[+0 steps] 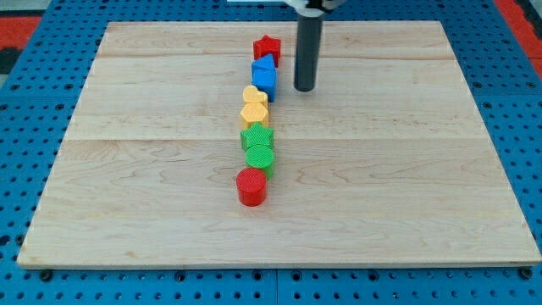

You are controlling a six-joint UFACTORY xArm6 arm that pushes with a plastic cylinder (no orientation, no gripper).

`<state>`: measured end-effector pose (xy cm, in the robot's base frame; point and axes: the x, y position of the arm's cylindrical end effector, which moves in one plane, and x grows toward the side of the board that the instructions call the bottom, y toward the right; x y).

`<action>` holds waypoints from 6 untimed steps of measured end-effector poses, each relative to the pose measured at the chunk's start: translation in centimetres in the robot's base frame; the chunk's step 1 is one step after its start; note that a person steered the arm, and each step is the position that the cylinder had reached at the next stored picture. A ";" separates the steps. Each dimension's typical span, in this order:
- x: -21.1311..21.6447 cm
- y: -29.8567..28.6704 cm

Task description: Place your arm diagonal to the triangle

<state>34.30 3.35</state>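
Several blocks stand in a near-vertical line at the middle of the wooden board (406, 186). From the view's top down: a red star (268, 47), a blue triangle (262, 64) touching a blue cube (265, 81), a yellow heart (254, 96), a yellow hexagon (254, 113), a green star (257, 136), a green cylinder (260, 157) and a red cylinder (251, 186). My tip (305, 87) rests on the board just right of the blue cube, to the lower right of the blue triangle, with a small gap to both.
The board lies on a blue perforated surface (25, 110) that surrounds it on all sides. The rod comes down from the view's top centre.
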 end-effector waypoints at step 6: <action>-9.8 -13.4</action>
